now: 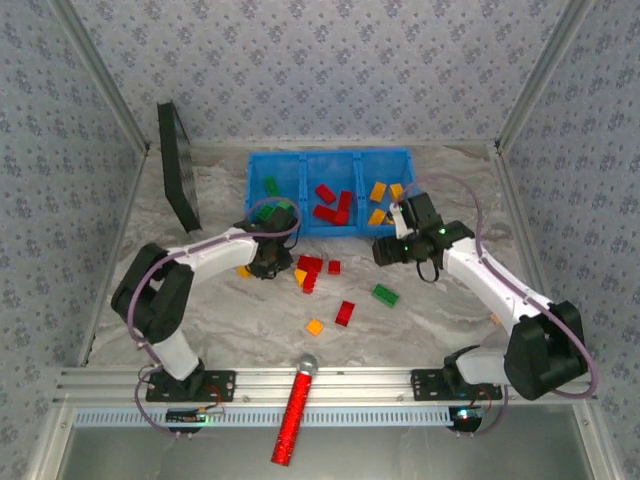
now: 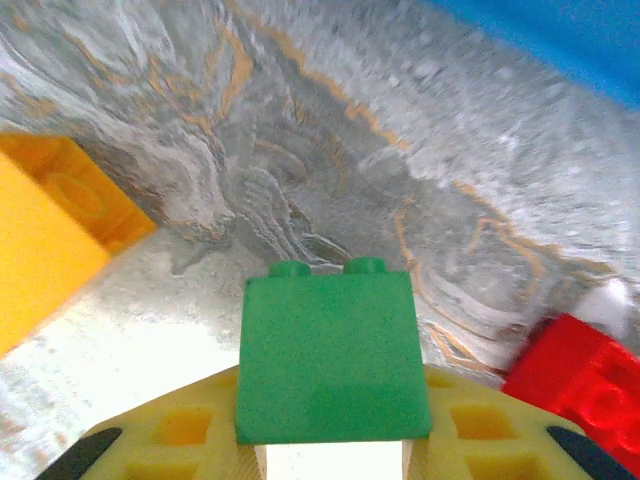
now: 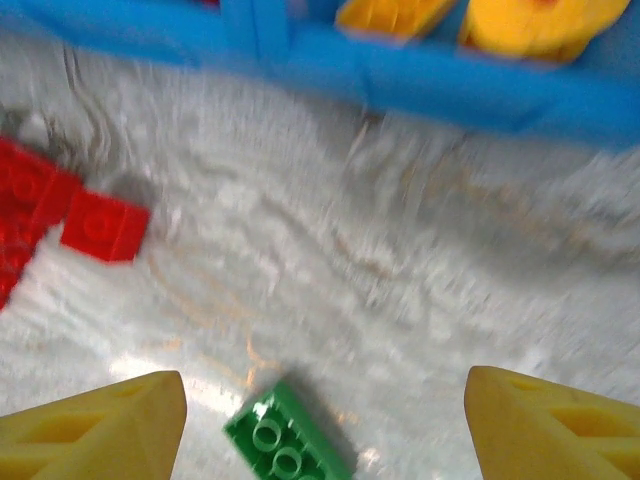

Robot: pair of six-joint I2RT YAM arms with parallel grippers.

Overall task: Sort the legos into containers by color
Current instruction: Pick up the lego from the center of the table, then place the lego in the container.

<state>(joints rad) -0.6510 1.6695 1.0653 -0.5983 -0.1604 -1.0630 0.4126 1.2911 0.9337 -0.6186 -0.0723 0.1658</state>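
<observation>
My left gripper [image 1: 268,258] is low over the table in front of the tray's left end, shut on a green brick [image 2: 333,355] with two studs pointing away. An orange brick [image 2: 50,230] lies to its left and a red brick [image 2: 580,385] to its right. My right gripper [image 1: 388,250] hovers open near the tray's right end, and a green brick [image 3: 285,445] lies on the table between its fingers. The blue tray [image 1: 330,156] holds green bricks [image 1: 270,186] on the left, red bricks [image 1: 325,192] in the middle and yellow-orange bricks [image 1: 378,190] on the right.
Loose bricks lie mid-table: a red cluster [image 1: 310,268], another red one [image 1: 345,313], a green one [image 1: 385,295] and an orange one [image 1: 315,326]. A black panel [image 1: 178,165] leans at the back left. A red glittery cylinder [image 1: 293,410] lies across the front rail.
</observation>
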